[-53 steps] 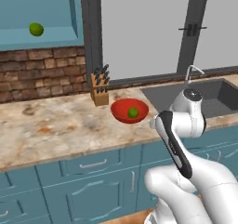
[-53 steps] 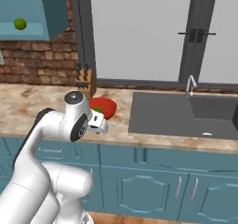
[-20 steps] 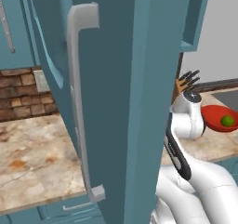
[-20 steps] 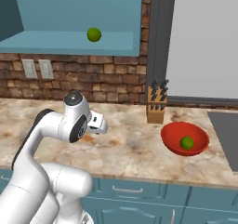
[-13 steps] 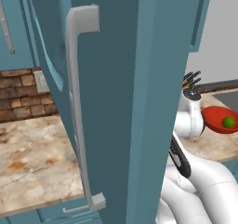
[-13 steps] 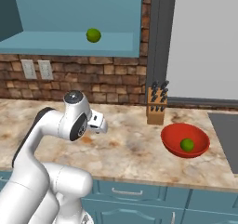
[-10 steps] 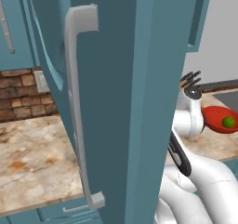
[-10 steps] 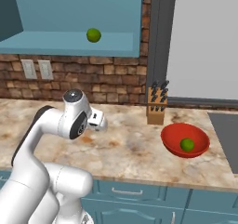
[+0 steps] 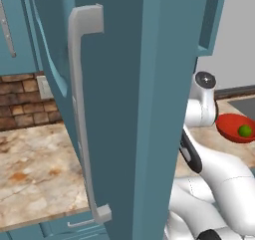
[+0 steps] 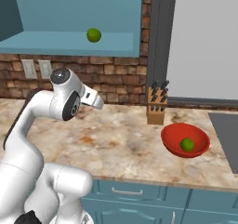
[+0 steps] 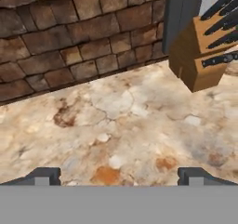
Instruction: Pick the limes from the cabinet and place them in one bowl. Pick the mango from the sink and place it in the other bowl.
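2 limes counted. 1 lime (image 10: 94, 35) sits on the shelf inside the open cabinet (image 10: 74, 14), toward the right half of the shelf, well above the bench (image 10: 125, 148). The other lime (image 10: 187, 145) lies inside the red bowl (image 10: 185, 140), which rests on the bench right of the knife block (image 10: 156, 105). 1 bowl visible; in the left base view it shows at the far right (image 9: 235, 129) with its lime (image 9: 244, 131) inside.

Hand (image 11: 119, 176): 2 dark fingertips (image 11: 44, 175) set wide apart, nothing between them, hovering above bare marbled bench. It points toward the brick backsplash (image 11: 69, 42), with the knife block (image 11: 204, 51) at upper right in the hand view. In the right base view the hand (image 10: 95, 100) juts from the wrist just left of bench centre, below the cabinet shelf and well apart from both limes.

Surroundings: 1 knife block with several dark handles, standing against the brick wall beside a grey window frame (image 10: 158, 42). 2 wall sockets (image 10: 36, 69) on the brick at left. Teal drawers (image 10: 139, 200) under the bench edge.

Obstruction: in the left base view the opened cabinet door (image 9: 134, 84), with its 1 long grey bar handle (image 9: 84, 114), stands close in front of the camera and blocks most of the bench and the cabinet interior; the arm (image 9: 201, 109) shows past its right edge.
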### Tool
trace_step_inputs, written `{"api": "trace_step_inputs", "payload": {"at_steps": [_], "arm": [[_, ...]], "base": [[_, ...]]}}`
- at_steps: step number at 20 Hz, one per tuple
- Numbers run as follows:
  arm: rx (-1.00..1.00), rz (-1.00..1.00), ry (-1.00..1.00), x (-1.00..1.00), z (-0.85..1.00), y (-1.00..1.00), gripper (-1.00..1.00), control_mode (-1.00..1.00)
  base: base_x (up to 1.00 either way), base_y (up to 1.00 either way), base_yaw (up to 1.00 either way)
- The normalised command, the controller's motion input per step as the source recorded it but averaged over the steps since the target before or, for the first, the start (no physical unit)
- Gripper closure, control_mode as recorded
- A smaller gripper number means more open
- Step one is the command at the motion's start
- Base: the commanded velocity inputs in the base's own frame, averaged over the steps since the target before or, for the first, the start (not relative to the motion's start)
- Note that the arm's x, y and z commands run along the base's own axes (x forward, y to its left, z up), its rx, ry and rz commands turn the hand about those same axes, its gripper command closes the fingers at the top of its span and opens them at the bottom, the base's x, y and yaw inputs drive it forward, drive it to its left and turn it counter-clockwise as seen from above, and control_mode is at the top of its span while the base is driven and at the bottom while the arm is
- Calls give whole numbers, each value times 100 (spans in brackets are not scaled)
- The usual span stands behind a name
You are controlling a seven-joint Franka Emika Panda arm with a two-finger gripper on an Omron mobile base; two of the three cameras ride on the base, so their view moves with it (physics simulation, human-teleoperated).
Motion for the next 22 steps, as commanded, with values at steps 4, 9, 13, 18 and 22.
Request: {"api": "trace_step_inputs", "payload": {"at_steps": [4,9,13,18,22], "arm": [[0,-11,-15,23,100,3,-100,-100],[0,-10,-15,18,100,0,-100,-100],[0,-10,-15,17,100,0,-100,-100],[2,-9,-17,20,98,0,-100,-100],[3,-7,-15,53,74,0,-100,-100]], "base": [[0,0,0],[0,0,0],[0,0,0],[0,0,0],[0,0,0]]}}
